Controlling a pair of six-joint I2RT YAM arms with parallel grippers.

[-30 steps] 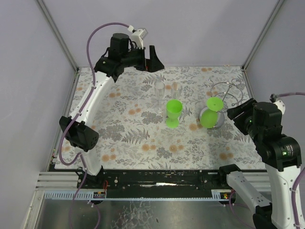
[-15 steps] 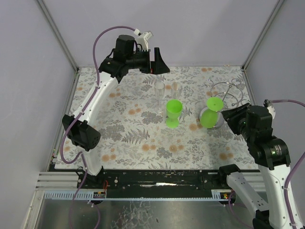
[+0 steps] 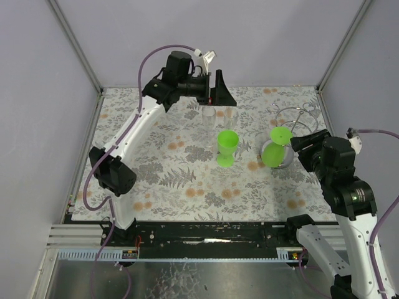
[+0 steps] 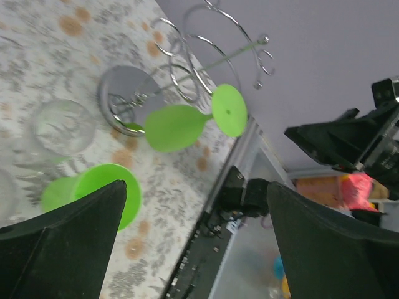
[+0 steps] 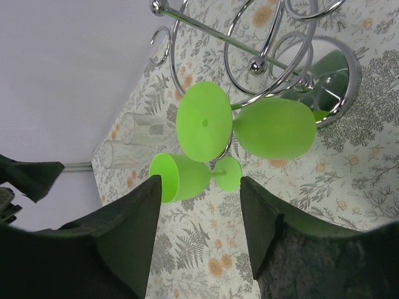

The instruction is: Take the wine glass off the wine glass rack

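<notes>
A green wine glass (image 3: 276, 149) hangs upside down on the silver wire wine glass rack (image 3: 298, 119) at the far right. In the right wrist view its foot (image 5: 204, 121) faces me, with the rack (image 5: 268, 56) behind it. My right gripper (image 3: 299, 144) is open and empty, just right of that glass and apart from it; it also shows in its own wrist view (image 5: 196, 212). My left gripper (image 3: 223, 93) is open and empty, high above the far middle. Its wrist view shows the gripper (image 4: 196, 237), the hanging glass (image 4: 184, 124) and the rack (image 4: 206, 68).
A second green wine glass (image 3: 227, 146) stands upright on the flowered table mat (image 3: 174, 180) at the middle. Two clear glasses (image 3: 209, 119) stand just behind it, under the left gripper. Grey walls close in the left, far and right sides.
The left arm has swung slightly right, to above the clear glasses. The right gripper has shifted slightly nearer the hanging glass. The glasses have not moved.
</notes>
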